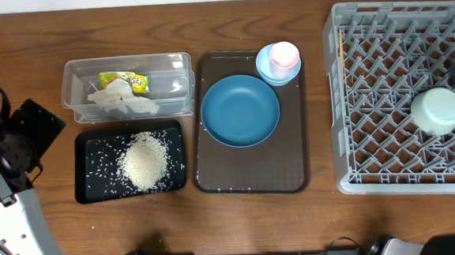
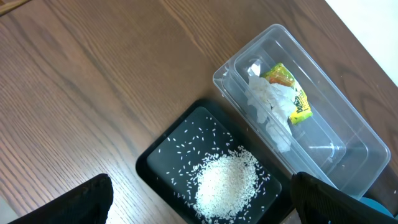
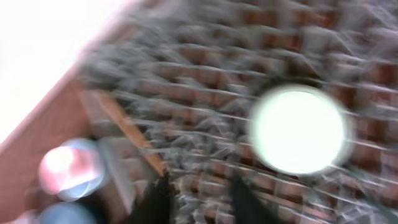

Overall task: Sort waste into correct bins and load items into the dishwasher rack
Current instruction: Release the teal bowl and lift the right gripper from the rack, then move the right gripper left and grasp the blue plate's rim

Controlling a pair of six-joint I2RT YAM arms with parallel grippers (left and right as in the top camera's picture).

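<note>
Rice [image 1: 144, 160] lies heaped in the black tray [image 1: 83, 164]. Tissue [image 1: 119, 98] and the wrapper [image 1: 126, 81] lie in the clear tub [image 1: 74, 77]. The dark blue dish [image 1: 240, 111] sits on the brown tray, with the pink cup [image 1: 284, 54] inside the light blue bowl [image 1: 267, 68] behind it. The mint-green bowl [image 1: 438, 111] rests upside down in the grey rack [image 1: 368, 95]. My left gripper [image 2: 199, 202] is open and empty left of the black tray. My right gripper [image 3: 204, 199] is open and empty over the rack, near the mint bowl [image 3: 298, 129]; that view is blurred.
The brown serving tray [image 1: 293, 167] lies between the bins and the rack. A thin wooden stick [image 1: 341, 53] lies along the rack's left side. The left arm [image 1: 7, 149] stands at the table's left edge.
</note>
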